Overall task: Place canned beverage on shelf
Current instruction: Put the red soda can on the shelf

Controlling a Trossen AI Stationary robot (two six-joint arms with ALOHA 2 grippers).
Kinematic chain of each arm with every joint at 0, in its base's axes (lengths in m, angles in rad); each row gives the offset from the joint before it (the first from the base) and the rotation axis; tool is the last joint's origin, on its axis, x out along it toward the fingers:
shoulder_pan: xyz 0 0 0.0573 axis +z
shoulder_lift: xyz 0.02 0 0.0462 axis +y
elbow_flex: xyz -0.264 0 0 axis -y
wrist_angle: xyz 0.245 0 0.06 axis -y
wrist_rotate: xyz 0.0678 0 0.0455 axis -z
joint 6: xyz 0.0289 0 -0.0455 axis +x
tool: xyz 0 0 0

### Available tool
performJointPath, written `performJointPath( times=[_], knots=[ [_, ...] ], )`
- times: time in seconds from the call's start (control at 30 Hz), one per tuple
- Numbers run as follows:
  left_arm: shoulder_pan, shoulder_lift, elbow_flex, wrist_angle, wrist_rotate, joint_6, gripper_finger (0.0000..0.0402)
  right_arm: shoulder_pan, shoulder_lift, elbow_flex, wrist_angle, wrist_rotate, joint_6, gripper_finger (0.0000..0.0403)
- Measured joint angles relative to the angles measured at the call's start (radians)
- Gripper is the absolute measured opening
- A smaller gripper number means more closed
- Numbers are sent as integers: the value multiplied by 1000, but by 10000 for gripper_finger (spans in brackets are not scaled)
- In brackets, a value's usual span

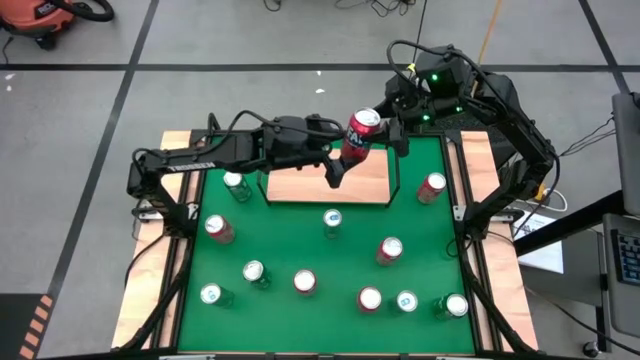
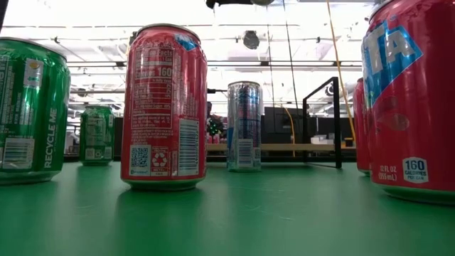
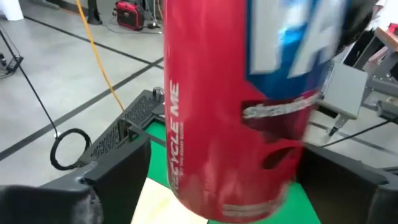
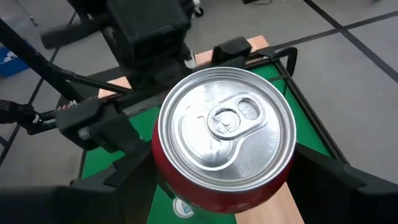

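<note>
The red can (image 1: 362, 134) hangs tilted above the shelf's (image 1: 300, 187) far edge. Both grippers meet at it: the right gripper (image 1: 388, 133) grips it near its top, fingers spread to its width; the left gripper (image 1: 338, 160) brackets its lower body, contact uncertain. The shelf board is bare. On the green mat (image 1: 290, 250) stand five green cans, one silver-blue can and five red cans.

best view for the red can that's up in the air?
High view: the held can shows whole, over the shelf, between both arms. Right wrist shows only its top; left wrist its side, close up. Low view misses it.
</note>
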Motion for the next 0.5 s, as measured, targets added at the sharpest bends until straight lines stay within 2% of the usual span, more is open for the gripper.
performJointPath(
  times=[0.27, 0.5],
  knots=[
    [0, 10, 0, 1, 21, 0, 290, 0, 0, 0, 0, 2, -21, 288],
    [0, 10, 0, 1, 9, 2, 279, 0, 0, 0, -2, 25, -20, 302]
  ],
)
